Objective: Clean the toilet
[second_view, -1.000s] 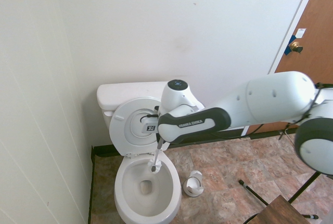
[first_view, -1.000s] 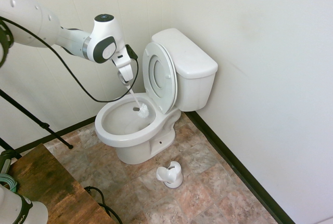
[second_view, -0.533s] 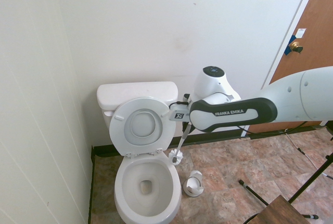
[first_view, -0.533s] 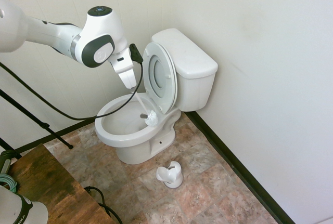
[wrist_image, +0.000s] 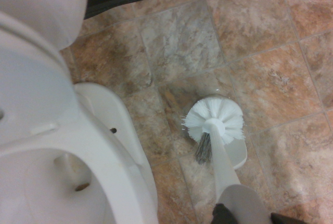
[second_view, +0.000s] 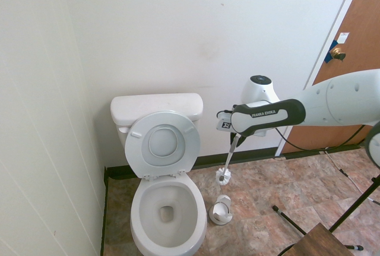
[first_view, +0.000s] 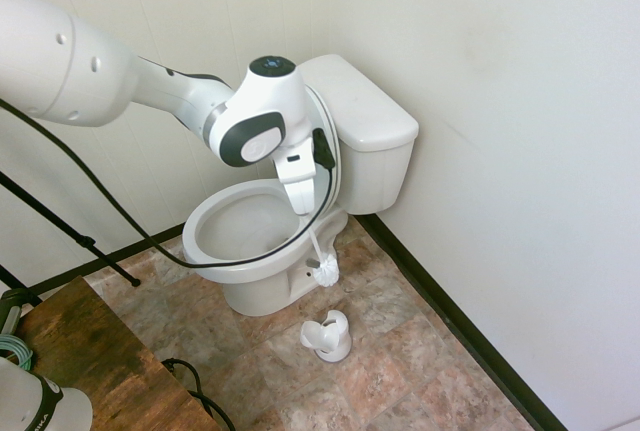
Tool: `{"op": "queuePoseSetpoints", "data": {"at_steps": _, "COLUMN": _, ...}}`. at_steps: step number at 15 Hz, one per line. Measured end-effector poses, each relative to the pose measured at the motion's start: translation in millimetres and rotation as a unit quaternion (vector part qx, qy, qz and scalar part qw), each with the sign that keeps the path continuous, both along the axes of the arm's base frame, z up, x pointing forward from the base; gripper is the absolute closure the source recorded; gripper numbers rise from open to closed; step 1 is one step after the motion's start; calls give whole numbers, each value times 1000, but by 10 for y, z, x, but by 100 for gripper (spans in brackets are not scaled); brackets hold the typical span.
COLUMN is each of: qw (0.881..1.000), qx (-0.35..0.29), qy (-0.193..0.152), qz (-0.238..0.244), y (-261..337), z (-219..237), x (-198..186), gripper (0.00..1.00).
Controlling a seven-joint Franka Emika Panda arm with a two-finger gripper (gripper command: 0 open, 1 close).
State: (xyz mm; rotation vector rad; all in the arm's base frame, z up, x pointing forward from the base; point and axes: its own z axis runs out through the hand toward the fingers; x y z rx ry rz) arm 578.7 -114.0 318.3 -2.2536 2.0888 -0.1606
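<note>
Gripper point(second_view: 233, 136) clamped on brush point(second_view: 223, 176) handle top, centre frame. Toilet point(second_view: 163, 199): fixed, rigid, slick ceramic; seat likely light, hinged.

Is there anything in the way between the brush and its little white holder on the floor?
Nothing visible. The brush hangs from the end effector above the holder, beside the toilet.

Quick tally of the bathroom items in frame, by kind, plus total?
Large white ceramic toilet: 1
White bristled toilet brush, held by the gripper: 1
Small white plastic brush holder on the floor: 1
Brown wooden door with brass knob: 1
Total: 4
</note>
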Motion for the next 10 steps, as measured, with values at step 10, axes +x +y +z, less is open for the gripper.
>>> {"op": "queuePoseSetpoints", "data": {"at_steps": 10, "qw": 997, "qx": 34, "qy": 60, "qz": -26, "y": -625, "z": -1263, "x": 270, "gripper": 100}}
